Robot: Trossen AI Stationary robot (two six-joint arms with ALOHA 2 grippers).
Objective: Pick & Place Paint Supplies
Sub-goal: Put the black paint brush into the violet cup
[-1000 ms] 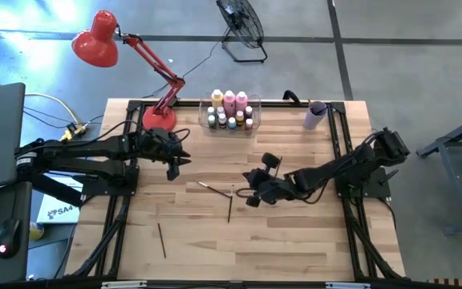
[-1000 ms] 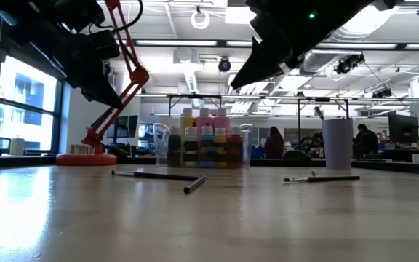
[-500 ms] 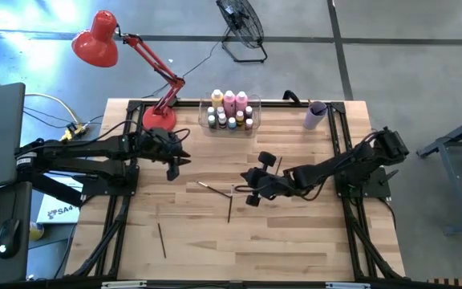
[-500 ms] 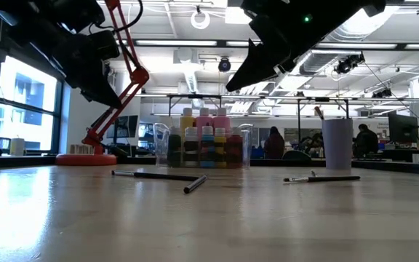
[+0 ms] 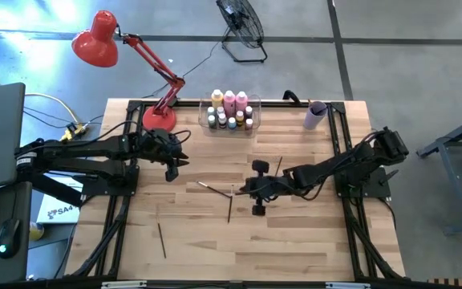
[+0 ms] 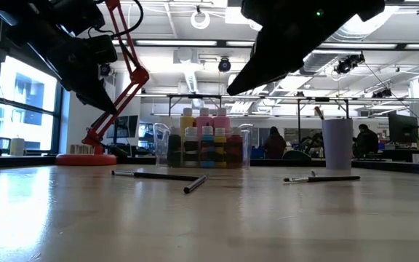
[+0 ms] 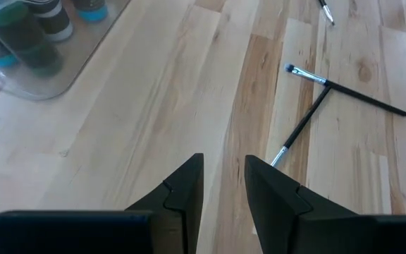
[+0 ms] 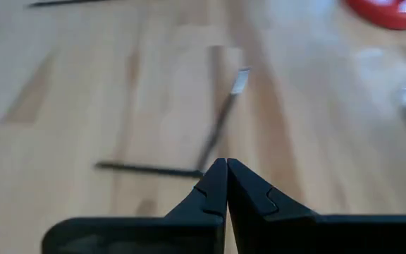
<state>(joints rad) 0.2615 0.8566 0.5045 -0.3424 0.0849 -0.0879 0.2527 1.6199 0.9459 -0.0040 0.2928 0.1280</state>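
Bottles (image 5: 230, 110) sit in the bin (image 5: 251, 126), brushes (image 5: 229, 205) remain on the table (image 5: 295, 241); right gripper (image 5: 239, 189) pressed together, left gripper (image 5: 173, 168) slightly spread, both empty.

Pink and yellow-orange paint bottles (image 5: 229, 101), lilac cup (image 5: 315, 115), red lamp (image 5: 95, 38), pale wood table (image 5: 295, 241)

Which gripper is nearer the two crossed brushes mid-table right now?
Right. The right gripper, shut, hangs just beside the crossed brushes, toward the right arm's side. The left gripper sits farther off, toward the lamp side, slightly open.
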